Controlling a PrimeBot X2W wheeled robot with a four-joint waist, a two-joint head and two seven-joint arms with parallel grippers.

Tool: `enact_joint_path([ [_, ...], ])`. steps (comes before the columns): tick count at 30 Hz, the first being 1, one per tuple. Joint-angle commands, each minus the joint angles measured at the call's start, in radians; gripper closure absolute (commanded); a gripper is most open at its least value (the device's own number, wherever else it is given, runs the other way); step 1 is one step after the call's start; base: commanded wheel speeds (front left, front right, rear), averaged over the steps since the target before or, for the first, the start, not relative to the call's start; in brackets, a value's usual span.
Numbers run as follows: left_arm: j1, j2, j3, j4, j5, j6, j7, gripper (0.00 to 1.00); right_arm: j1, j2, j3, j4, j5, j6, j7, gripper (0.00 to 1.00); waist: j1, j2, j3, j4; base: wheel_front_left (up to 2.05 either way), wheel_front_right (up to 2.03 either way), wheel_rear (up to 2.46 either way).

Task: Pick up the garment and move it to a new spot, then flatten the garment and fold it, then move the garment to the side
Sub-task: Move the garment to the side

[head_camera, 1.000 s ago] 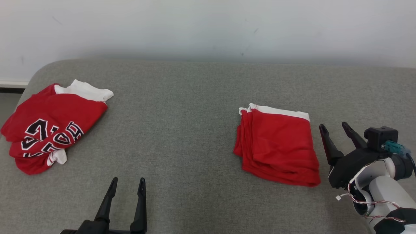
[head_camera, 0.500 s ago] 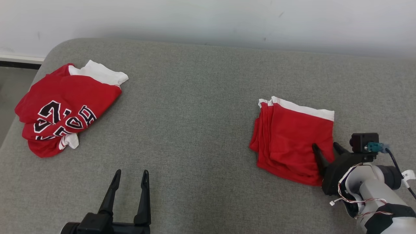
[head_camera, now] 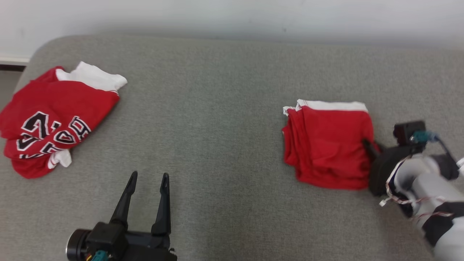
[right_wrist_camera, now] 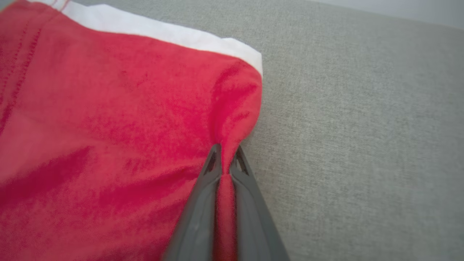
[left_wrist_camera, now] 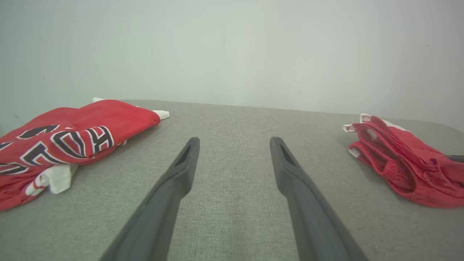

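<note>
A folded red garment [head_camera: 328,145] with a white band along its far edge lies on the right of the grey padded surface [head_camera: 217,108]. My right gripper [head_camera: 369,144] is at the garment's right edge, shut on a pinch of the red fabric. The right wrist view shows that fold [right_wrist_camera: 108,127] bunched between the closed tips of my right gripper [right_wrist_camera: 225,150]. My left gripper [head_camera: 149,175] hovers open at the near left with nothing between its fingers. In the left wrist view my left gripper [left_wrist_camera: 235,141] points across the surface, with the folded garment [left_wrist_camera: 398,163] off to its right.
A crumpled red jersey [head_camera: 54,116] with black and white lettering and white trim lies at the far left, near the surface's rounded corner; the left wrist view shows the jersey [left_wrist_camera: 72,134] too. A pale wall [head_camera: 232,14] runs behind the surface. Bare grey cloth lies between the two garments.
My right gripper has come in from beside the folded garment onto its right edge and closed on the fabric. The head camera has shifted. My left gripper stays open.
</note>
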Motion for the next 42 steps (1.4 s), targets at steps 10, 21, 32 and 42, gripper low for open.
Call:
enact_joint_path([
  [10,-0.125,0.0,-0.054,-0.018,0.003,-0.001,-0.003,0.0,-0.148,-0.303,0.148,-0.183,0.063,-0.003,0.04,1.0,-0.0001,-0.0001,0.202,-0.078,0.0,0.0,0.0],
  [21,-0.181,0.001,-0.067,-0.084,0.027,-0.004,-0.003,0.0,-0.27,-0.542,0.213,-0.272,0.099,-0.003,0.052,1.0,-0.0001,-0.0001,0.315,-0.144,0.0,0.0,0.0],
  [32,-0.161,0.011,-0.031,-0.162,0.097,-0.019,-0.003,0.0,-0.43,-0.685,0.293,-0.32,0.063,-0.003,0.054,1.0,-0.0001,-0.0001,0.385,-0.223,0.0,0.0,0.0],
  [42,-0.158,0.014,-0.029,-0.2,0.116,-0.026,-0.003,0.0,-0.559,-0.743,0.377,-0.307,0.038,-0.003,0.072,1.0,-0.0001,-0.0001,0.423,-0.228,0.0,0.0,0.0],
])
